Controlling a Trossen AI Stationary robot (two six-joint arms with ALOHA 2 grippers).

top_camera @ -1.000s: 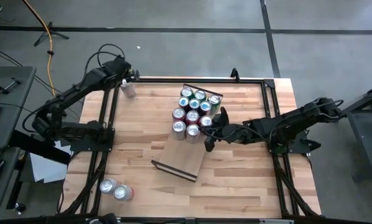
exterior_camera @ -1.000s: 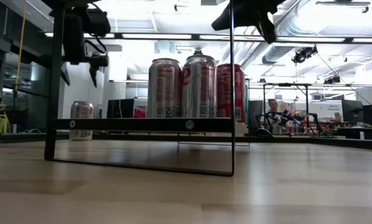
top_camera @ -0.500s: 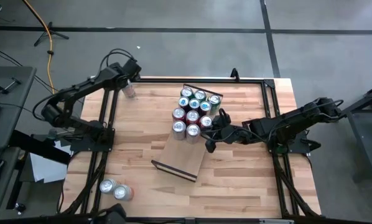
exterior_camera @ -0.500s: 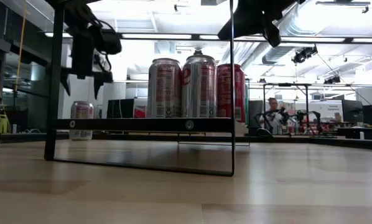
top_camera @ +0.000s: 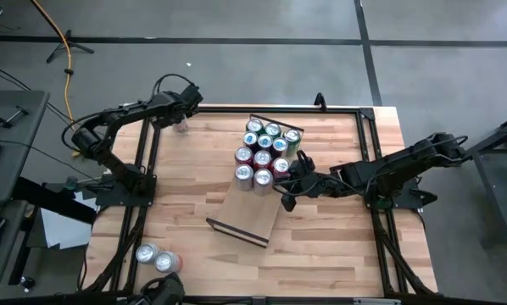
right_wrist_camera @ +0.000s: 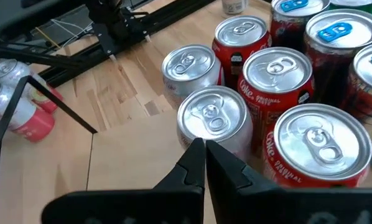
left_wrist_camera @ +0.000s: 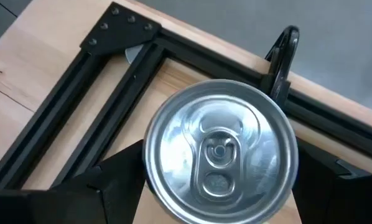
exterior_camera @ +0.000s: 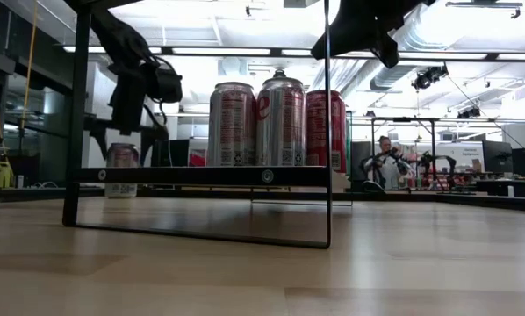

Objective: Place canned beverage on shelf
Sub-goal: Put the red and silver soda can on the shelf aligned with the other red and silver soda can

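Note:
A silver canned beverage (left_wrist_camera: 220,152) stands upright on the table's far left corner (top_camera: 180,128). My left gripper (top_camera: 184,115) is open and slanting down over it, one finger (left_wrist_camera: 111,186) on each side of the can's top. In the low view the fingers reach about level with the top of this can (exterior_camera: 122,167). The shelf (top_camera: 252,212), a light-wood board with dark end rails (exterior_camera: 201,175), lies mid-table and carries several upright cans (top_camera: 264,151) on its far half. My right gripper (top_camera: 285,195) is shut and hovers above the cans nearest the table's right edge (right_wrist_camera: 212,115).
Two cans (top_camera: 158,257) stand upright at the table's near left corner. A black frame (top_camera: 143,169) runs along the table's edges, with a clamp (top_camera: 320,100) at the far edge. The near half of the shelf board (right_wrist_camera: 136,162) is bare. A person (exterior_camera: 385,162) stands far behind the table.
My left gripper has come down and slightly toward the table's right edge, onto the can at the far left corner. Its jaws have kept the same width and now straddle the can's top. The can has moved slightly toward the table's right edge.

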